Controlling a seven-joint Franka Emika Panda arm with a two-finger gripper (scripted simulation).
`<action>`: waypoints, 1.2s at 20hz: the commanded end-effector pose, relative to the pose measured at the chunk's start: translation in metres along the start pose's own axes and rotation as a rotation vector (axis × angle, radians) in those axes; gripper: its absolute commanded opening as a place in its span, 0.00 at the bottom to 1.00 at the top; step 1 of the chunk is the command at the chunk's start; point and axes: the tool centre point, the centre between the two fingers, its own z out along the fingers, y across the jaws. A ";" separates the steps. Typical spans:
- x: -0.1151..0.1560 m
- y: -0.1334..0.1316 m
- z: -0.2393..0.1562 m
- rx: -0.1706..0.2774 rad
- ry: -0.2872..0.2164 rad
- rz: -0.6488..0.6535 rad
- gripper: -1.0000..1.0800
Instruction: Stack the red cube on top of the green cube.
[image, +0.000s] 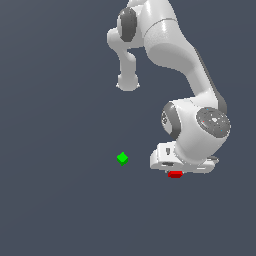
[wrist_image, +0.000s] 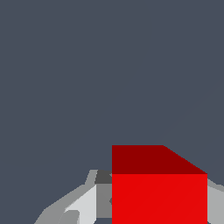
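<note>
We start at the claw, the white two-fingered gripper (image: 174, 170) at the end of the glossy white Panda arm (image: 175, 50). In the wrist view the gripper (wrist_image: 153, 205) has its grey fingers (wrist_image: 78, 205) on either side of the tiny plain bright red cube (wrist_image: 159, 197), one finger showing on each flank of the cube, right against its faces. We read that as the claw grasping the red cube, though the contact surfaces themselves are hidden behind the cube's front face. The cube fills much of the lower part of that picture, its darker red top face above a brighter front face.

In the exterior view we see the red cube (image: 175, 174) as a small red sliver peeking out just under the white hand, mostly covered by it. We cannot tell from either picture whether the cube rests on the floor or is lifted off it.

Moving outward, the tiny plain bright green cube (image: 122, 158) sits alone on the flat dark grey-blue floor (image: 50, 200), towards the exterior view's left of the gripper and well apart from it. It appears turned so that a corner faces the camera. The two cubes do not touch; the red cube is not on the green one.

The arm bends down from the top of the exterior view to the hand.
</note>
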 end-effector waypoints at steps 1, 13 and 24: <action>-0.001 0.003 0.000 0.000 0.001 0.000 0.00; -0.019 0.050 0.013 0.000 0.001 0.000 0.00; -0.051 0.137 0.038 0.000 0.001 0.001 0.00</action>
